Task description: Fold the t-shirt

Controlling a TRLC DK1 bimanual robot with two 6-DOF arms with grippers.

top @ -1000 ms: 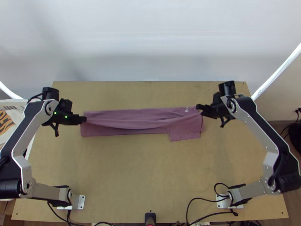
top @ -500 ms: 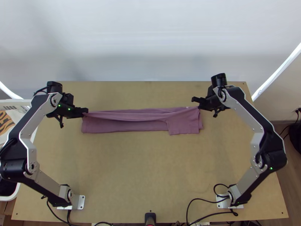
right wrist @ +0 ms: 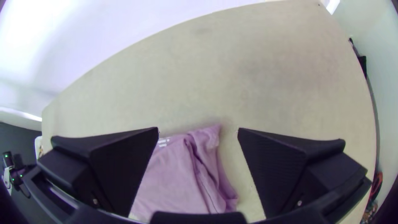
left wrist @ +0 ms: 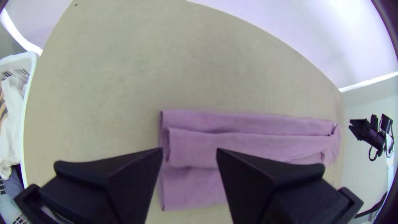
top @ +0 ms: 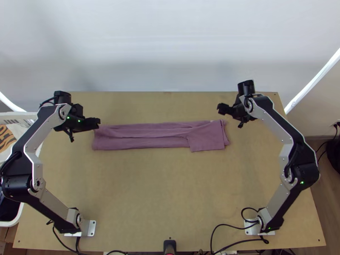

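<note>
Well, a pale wall (top: pixel 170 46) backs the table (top: pixel 144 191).

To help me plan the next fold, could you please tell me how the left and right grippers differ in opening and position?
The left gripper is open less widely than the right gripper. The left gripper is by the t-shirt's left end, while the right gripper is by its right end, near the square flap. Both are open and empty.
</note>
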